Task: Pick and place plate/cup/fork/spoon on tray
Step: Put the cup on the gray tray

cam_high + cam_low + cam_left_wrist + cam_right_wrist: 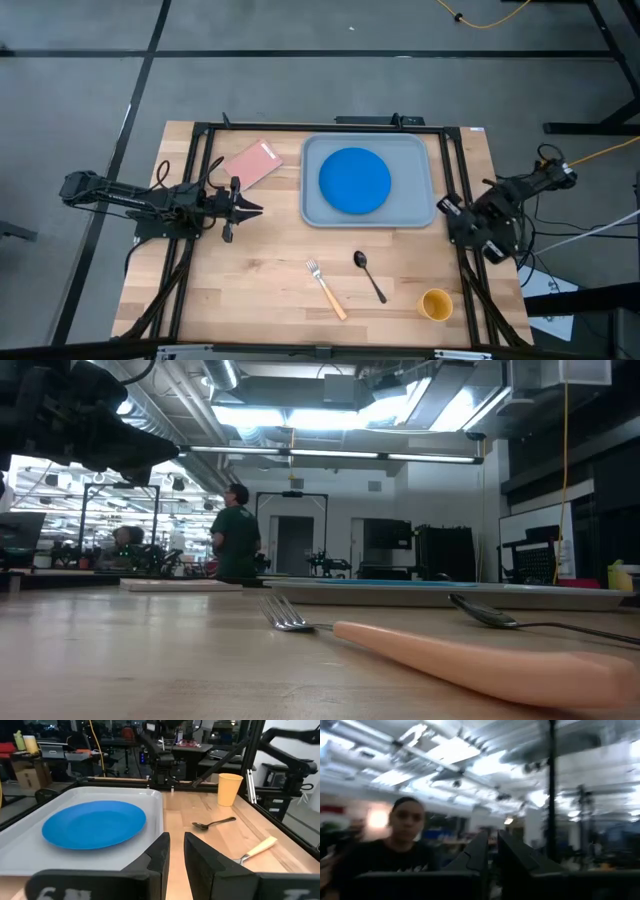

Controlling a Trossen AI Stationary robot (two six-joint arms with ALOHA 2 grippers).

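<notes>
The blue plate [355,180] lies flat in the grey-blue tray [420,205] at the table's far middle; it also shows in the left wrist view [94,824]. The fork [326,288], the black spoon [369,275] and the yellow cup [435,304] rest on the bare wood near the front edge. The cup stands upright. My left gripper [258,210] is shut and empty, left of the tray, pointing toward it. My right gripper [492,852] is shut and empty at the table's right edge [452,210], tipped upward.
A pink rectangular card [252,163] lies left of the tray at the far side. Black frame rails [200,180] run along the table's left and right sides. A person [237,535] stands in the room behind the table, and another shows in the right wrist view [405,840].
</notes>
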